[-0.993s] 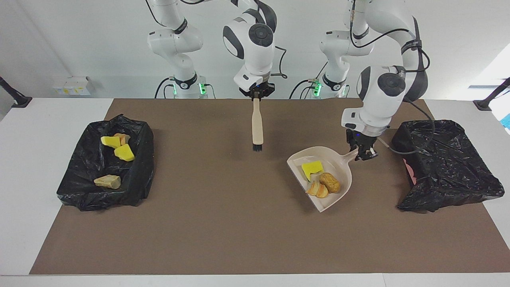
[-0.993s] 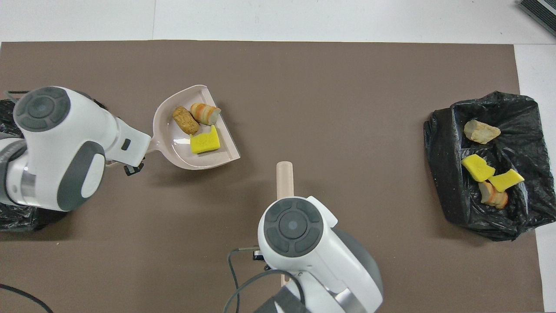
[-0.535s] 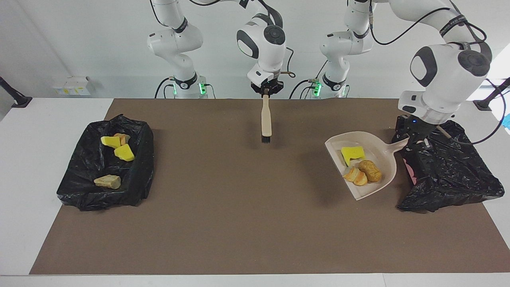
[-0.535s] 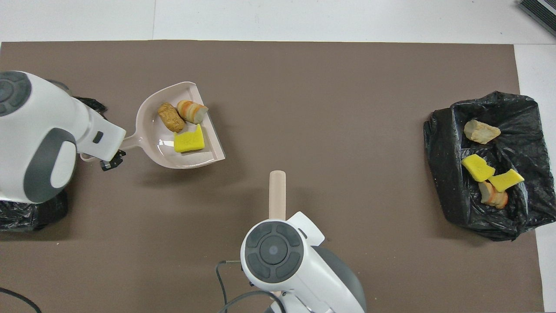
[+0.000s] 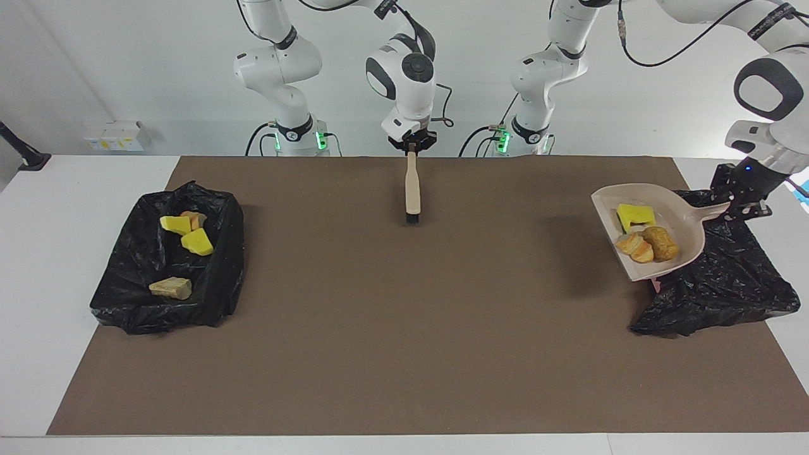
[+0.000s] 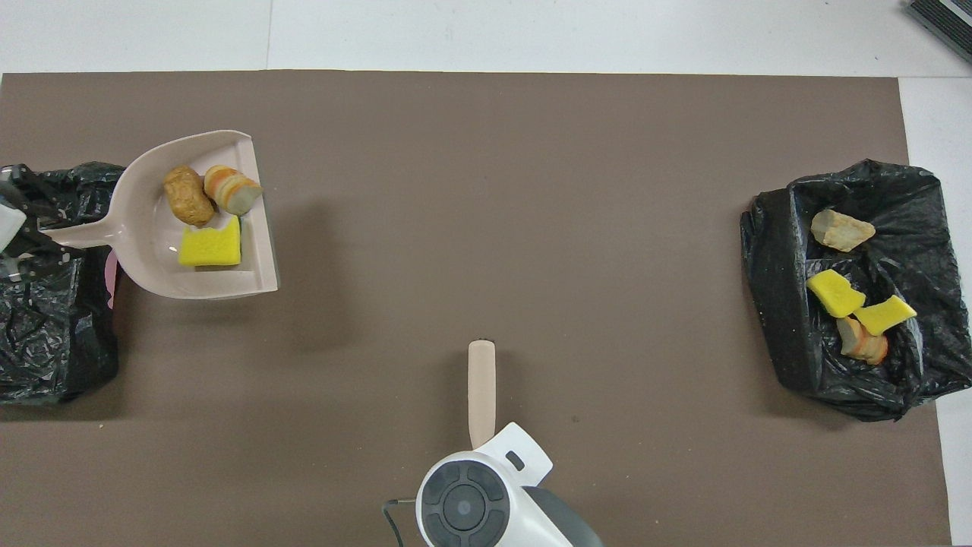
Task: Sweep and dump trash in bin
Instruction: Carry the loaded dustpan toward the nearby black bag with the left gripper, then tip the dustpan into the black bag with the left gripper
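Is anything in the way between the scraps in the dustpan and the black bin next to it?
Nothing visible is. The left hand holds the dustpan by its handle, raised at the edge of the black bin. Three scraps lie in the pan, and only open air shows between them and the bin.

a plain white wall [image 5: 126,76] rises above a white table [image 5: 63,208] bearing a brown mat [image 5: 404,354].

high facing and overhead cameras share table [image 5: 404,354].
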{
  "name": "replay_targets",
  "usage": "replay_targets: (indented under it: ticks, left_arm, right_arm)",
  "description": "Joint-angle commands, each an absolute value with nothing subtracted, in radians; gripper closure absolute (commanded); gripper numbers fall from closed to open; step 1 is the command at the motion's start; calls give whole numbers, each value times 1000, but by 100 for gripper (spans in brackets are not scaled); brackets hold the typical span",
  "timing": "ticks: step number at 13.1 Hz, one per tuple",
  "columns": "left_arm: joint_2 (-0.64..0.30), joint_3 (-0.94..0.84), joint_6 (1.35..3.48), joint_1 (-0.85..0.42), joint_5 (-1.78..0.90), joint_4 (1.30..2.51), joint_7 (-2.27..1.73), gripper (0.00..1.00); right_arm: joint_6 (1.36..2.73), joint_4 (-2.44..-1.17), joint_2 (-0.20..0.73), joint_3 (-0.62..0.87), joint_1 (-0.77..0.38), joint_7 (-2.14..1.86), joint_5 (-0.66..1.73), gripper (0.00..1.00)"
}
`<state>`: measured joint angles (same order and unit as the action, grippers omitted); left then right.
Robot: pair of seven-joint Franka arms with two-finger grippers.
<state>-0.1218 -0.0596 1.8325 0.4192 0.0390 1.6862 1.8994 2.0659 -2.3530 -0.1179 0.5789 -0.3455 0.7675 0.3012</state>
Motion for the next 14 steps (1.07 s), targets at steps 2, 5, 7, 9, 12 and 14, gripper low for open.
replay_targets:
  ticks: [2, 5, 7, 9, 12, 14]
  left_arm:
    - [-176, -72, 1876, 512, 110, 1586, 2028, 100]
    - [-189, -63, 2023, 525, 270, 1581, 2033, 100]
    - [-187, -58, 2092, 531, 369, 1611, 2016, 100]
    - [-187, -58, 2121, 519, 438, 1650, 1959, 100]
    - [-175, -58, 2106, 479, 612, 1678, 1859, 100]
    - [-170, -58, 2102, 465, 739, 1678, 1823, 100]
  right_arm:
    - [2149, -2431, -167, 577, -357, 732, 353, 100]
    - [2157, -2441, -160, 577, -362, 736, 365, 100]
    - [2158, -2442, -152, 577, -362, 723, 367, 100]
    - [2175, -2450, -143, 578, -362, 719, 380, 94]
    - [2181, -2448, -138, 578, -362, 713, 385, 81]
    - [2183, -2450, -140, 577, -364, 683, 385, 75]
